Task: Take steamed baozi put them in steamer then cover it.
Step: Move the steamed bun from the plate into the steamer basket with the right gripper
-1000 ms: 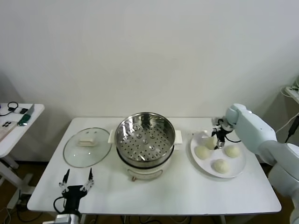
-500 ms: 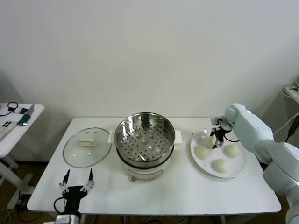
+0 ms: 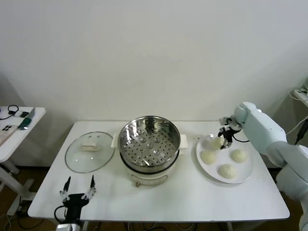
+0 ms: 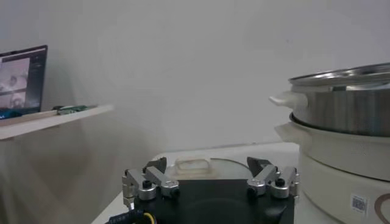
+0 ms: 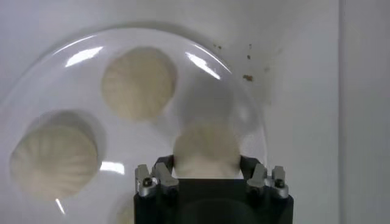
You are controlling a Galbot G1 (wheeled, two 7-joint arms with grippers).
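The right arm reaches in from the right side, bent at the elbow, with its wrist tipped down over the far edge of the white plate (image 3: 244, 172). The right pincer (image 3: 223, 140) has its fingers (image 5: 163, 176) closed around one steamed bun (image 5: 206, 150), one finger on each side of it. From the head view, this bun (image 3: 216, 142) sits at the back of the plate, and I cannot tell if it has left the plate or is touching it.

Three more buns lie on the plate: one on the side toward the steamer (image 3: 208, 157), one on the right (image 3: 238, 155), and one at the front (image 3: 227, 171).

The steamer (image 3: 149, 144) stands in the middle of the white worktop (image 3: 192, 199), just beside the plate. It is a shiny metal basket with holes in its bottom, on a white pot base. No buns are in it. The glass lid (image 3: 90, 151) with its white handle lies flat on the worktop to the left of the steamer.

The left arm waits low at the front left edge of the worktop. The left pincer (image 3: 77, 188) points toward the back of the worktop, roughly level, with its fingers (image 4: 146, 183) spread wide and holds nothing.
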